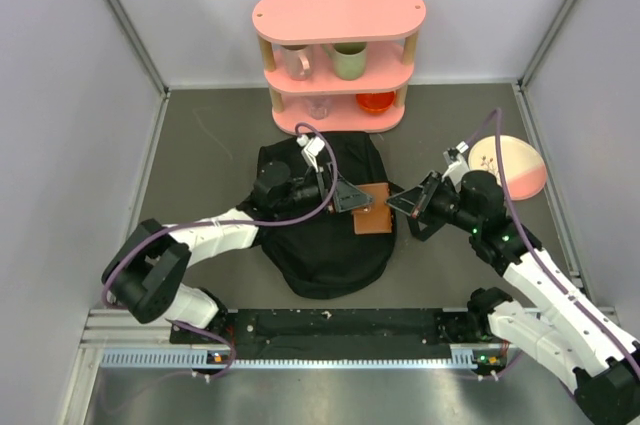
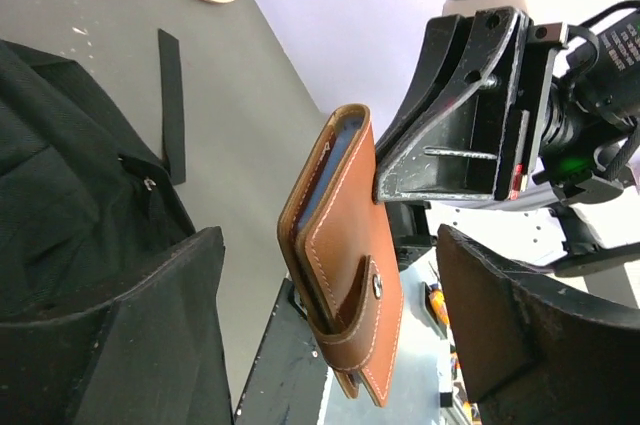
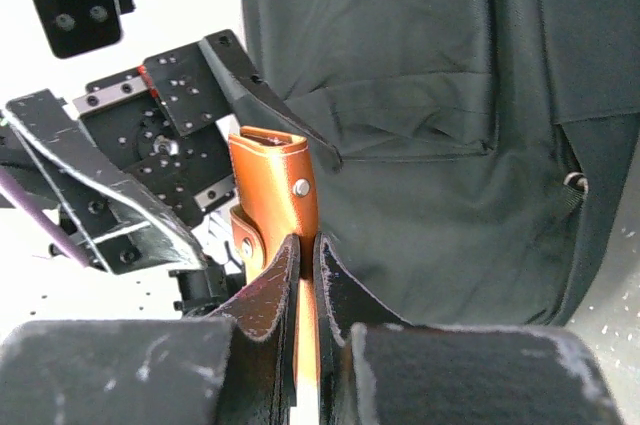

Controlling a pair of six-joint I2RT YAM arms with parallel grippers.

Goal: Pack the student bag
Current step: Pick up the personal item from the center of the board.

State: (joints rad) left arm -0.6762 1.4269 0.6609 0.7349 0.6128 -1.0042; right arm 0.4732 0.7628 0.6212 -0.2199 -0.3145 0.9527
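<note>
**Bystanders on the worktop**

Pink shelf (image 1: 338, 13), oval, three levels, at far centre of the grey worktop (image 1: 200, 170). Middle level: pale mug (image 1: 297, 61) left, green mug (image 1: 349, 61) right, near each other. Bottom level: clear glass (image 1: 318, 107), orange item (image 1: 376, 101) beside it; kind unclear. Pink-and-cream plate (image 1: 508, 165) flat at far right, well apart from shelf. Brown leather wallet (image 1: 373, 207), white stitching, snap strap fastened, roughly flat above mid-worktop.
</note>
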